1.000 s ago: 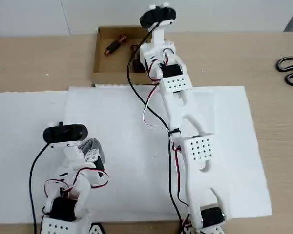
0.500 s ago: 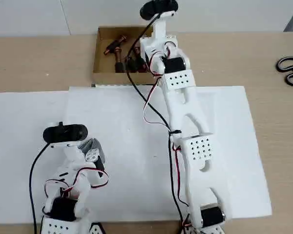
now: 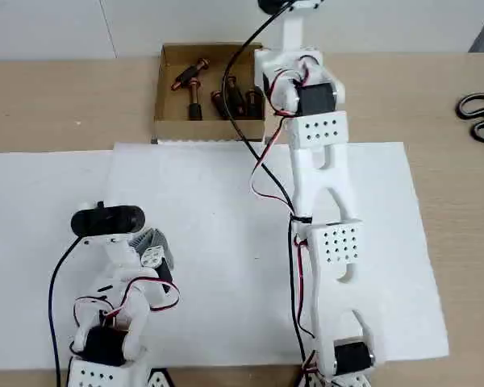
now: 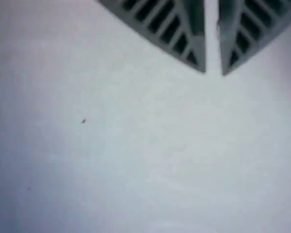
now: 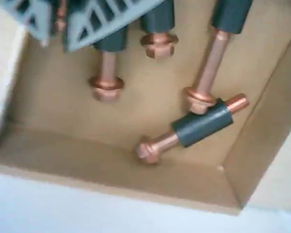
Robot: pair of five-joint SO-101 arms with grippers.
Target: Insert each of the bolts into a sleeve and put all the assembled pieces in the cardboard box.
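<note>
1. Over the last second the right arm (image 3: 319, 185) has swung toward the right edge of the desk (image 3: 64, 97), uncovering the floor of the cardboard box (image 3: 202, 129) (it hid the right part before).
2. The right gripper (image 5: 56, 42) hangs over the box's right end, fingers slightly spread.
3. The sleeved bolts (image 3: 195, 101) lie inside the box, which sits at the desk's far edge.
4. The left gripper (image 4: 213, 71) hovers over the white sheet (image 3: 194, 242) toward the desk's near-left corner, its fingers drawn together but for a thin slit.

Workshop bench: wooden table (image 3: 64, 97), white sheet (image 3: 210, 201), scissors (image 3: 480, 117)
</note>
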